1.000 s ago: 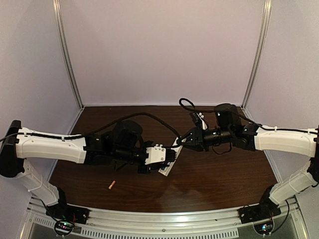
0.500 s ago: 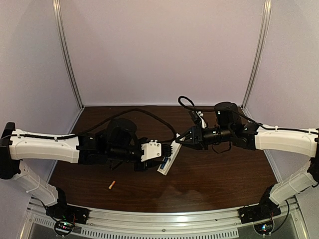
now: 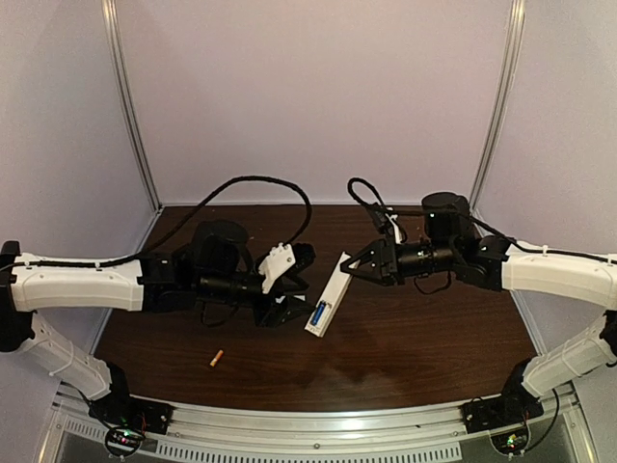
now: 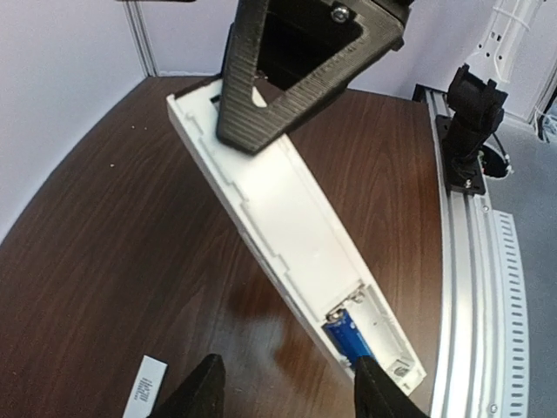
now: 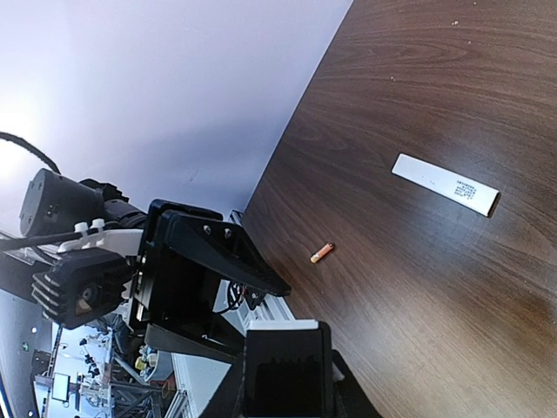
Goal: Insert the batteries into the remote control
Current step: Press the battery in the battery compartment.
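Left gripper [image 3: 294, 285] has let go & backed off, fingers spread; blue battery [image 4: 346, 335] now sits in the remote [image 3: 328, 296] (near-end slot), pinched at far end by right gripper [image 3: 353, 269]. 1 of 2 done; orange battery [image 3: 217, 358], on table [image 3: 434, 338] front-left, comes next.

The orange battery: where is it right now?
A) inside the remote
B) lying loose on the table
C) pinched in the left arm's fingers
B: the orange battery lies by itself on the table, and only the blue battery sits in the remote control.
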{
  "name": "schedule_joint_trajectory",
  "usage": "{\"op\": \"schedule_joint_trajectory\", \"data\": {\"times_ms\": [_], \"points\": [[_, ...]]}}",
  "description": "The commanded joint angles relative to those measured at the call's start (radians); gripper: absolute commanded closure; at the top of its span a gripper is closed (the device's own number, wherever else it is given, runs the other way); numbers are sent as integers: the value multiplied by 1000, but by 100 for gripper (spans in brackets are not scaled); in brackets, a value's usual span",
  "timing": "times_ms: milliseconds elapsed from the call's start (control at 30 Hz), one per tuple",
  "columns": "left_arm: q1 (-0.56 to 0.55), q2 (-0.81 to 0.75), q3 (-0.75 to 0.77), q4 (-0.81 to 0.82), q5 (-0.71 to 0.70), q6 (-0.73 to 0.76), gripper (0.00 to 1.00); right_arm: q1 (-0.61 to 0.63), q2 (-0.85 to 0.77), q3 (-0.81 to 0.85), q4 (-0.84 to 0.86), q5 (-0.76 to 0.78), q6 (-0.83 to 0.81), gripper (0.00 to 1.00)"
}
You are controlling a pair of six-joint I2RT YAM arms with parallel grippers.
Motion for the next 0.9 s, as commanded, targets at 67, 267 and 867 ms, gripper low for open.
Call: {"op": "schedule_joint_trajectory", "data": {"times_ms": [67, 267, 867], "points": [[26, -14, -34, 111, 158, -290, 48, 10, -24, 35, 18, 21, -43, 100], [59, 24, -53, 190, 238, -417, 49, 15, -24, 41, 20, 21, -55, 100], [110, 130, -11, 158, 280, -486, 64, 23, -31, 38, 55, -3, -57, 100]]}}
